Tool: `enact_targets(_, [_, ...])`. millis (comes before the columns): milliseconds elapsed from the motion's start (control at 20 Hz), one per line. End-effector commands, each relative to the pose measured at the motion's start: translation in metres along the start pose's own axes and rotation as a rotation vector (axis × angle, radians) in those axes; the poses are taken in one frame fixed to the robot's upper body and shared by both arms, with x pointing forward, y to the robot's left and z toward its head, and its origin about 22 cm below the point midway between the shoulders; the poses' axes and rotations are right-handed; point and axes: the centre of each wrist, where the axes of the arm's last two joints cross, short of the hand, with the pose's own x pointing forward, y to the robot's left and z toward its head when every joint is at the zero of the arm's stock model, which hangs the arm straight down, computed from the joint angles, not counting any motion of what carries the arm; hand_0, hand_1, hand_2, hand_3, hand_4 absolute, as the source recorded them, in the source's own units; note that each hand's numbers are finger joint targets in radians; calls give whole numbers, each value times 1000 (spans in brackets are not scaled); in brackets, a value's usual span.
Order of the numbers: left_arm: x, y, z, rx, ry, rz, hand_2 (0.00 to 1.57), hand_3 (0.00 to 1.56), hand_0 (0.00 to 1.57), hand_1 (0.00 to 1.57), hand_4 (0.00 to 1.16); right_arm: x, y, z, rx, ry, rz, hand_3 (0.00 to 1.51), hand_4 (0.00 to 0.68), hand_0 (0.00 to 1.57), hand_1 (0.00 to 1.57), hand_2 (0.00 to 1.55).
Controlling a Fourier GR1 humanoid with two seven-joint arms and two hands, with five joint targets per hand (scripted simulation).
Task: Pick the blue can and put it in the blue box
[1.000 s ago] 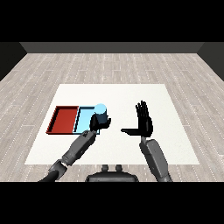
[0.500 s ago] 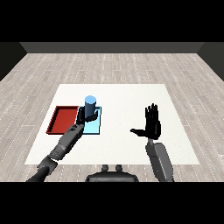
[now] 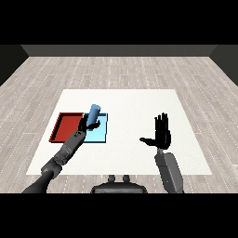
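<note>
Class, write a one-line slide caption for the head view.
The left robot hand holds the tilted blue can over the light blue tray, beside the red tray; the right robot hand is open.

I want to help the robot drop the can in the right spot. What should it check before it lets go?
1. Left hand curled round the blue can: ok.
2. Can over the blue tray, not the red tray: ok.
3. Can upright: not ok, it leans.
4. Can touching the tray floor: cannot tell.
5. Right hand open and away from the trays: ok.
</note>
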Motion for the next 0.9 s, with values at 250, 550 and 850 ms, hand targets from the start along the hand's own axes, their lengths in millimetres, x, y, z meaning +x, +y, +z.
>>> enact_targets(250, [-18,-22,0,6,340,-121,821,577,899,899,848,-17,-13,4,-27,22,-4,0,0,0,0,0])
enact_targets(550, [-45,-18,10,28,426,5,1021,0,1170,1170,686,-8,-26,-16,-34,16,31,0,0,0,0,0])
enact_targets(850, [-38,-16,5,-7,399,-94,0,0,0,0,0,-2,-23,-8,-31,6,15,0,0,0,0,0])
